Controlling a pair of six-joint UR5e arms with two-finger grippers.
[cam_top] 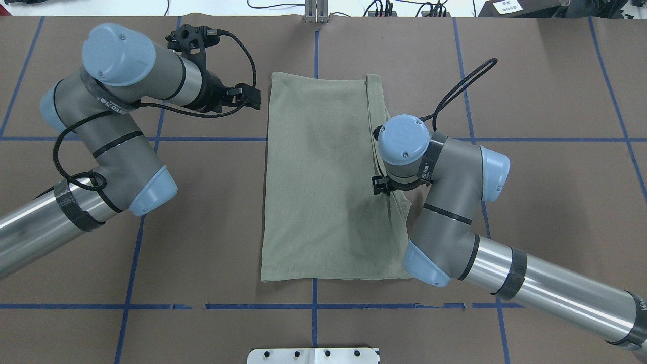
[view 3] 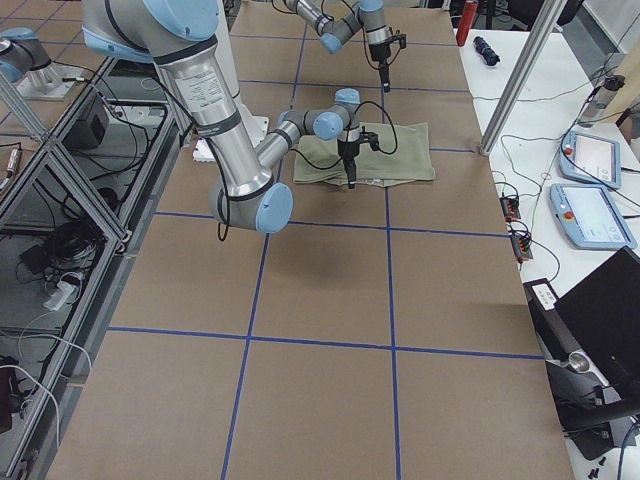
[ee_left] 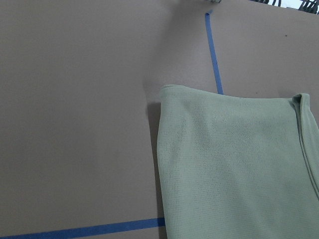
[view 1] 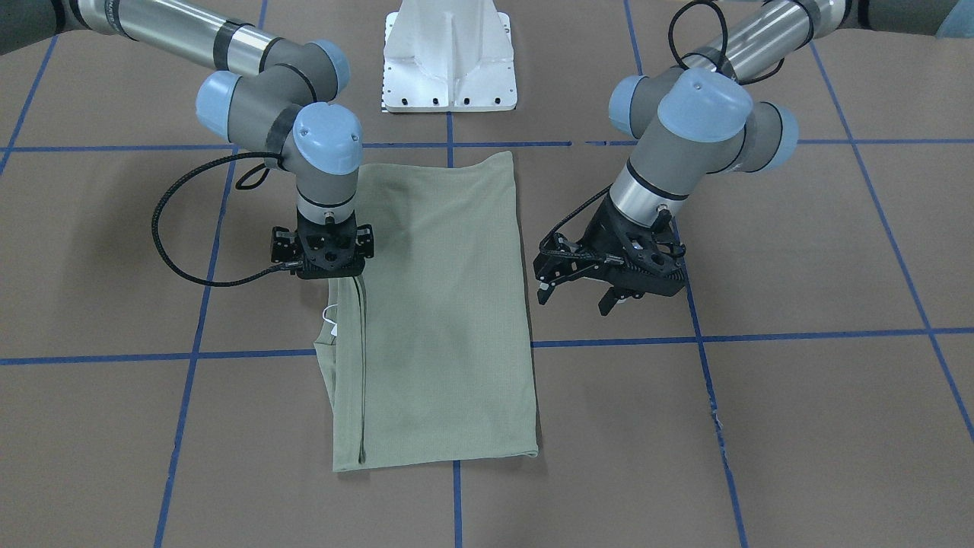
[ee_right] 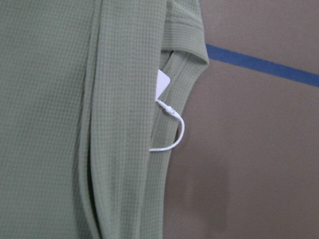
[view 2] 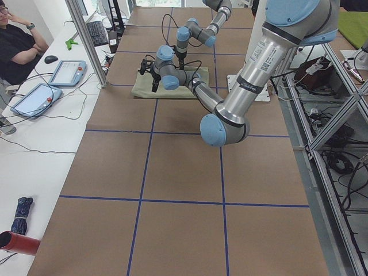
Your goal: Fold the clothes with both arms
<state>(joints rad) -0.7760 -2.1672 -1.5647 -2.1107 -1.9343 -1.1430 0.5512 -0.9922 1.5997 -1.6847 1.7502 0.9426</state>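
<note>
Brown paper covers the table (cam_top: pixel 556 202), and blue tape (cam_top: pixel 202 138) marks it into big squares.

On the left, my left claw (view 1: pixel 574 300) hangs over bare table, just beside the far left corner of the shirt (cam_top: pixel 323 177). Its two fingers (view 1: pixel 543 293) are spread wide and there is nothing in them. It is not touching the cloth.

The shirt lies flat in the middle, between the two claws. It is already folded into a wide rectangle, with uneven layers on the right. I see no sleeves sticking out, so I think they are tucked inside. Along its right edge a thin band of cloth lies folded over on top.

On the right, my right claw (view 1: pixel 329 257) points straight down over that right edge, about halfway along. Its own body hides the tips, so I cannot tell if they are apart or together, but it is not pinching cloth. Its wrist camera shows the folded edge up close, with a white tag (ee_right: pixel 163 85) and a loop of white string (ee_right: pixel 175 137) peeking out.

So the long fold on the right still looks unfinished to me. What is left after that, I think, is folding the shirt across, one end onto the other, to make a small stack. For that, each claw would need to pinch a corner at the same end.
</note>
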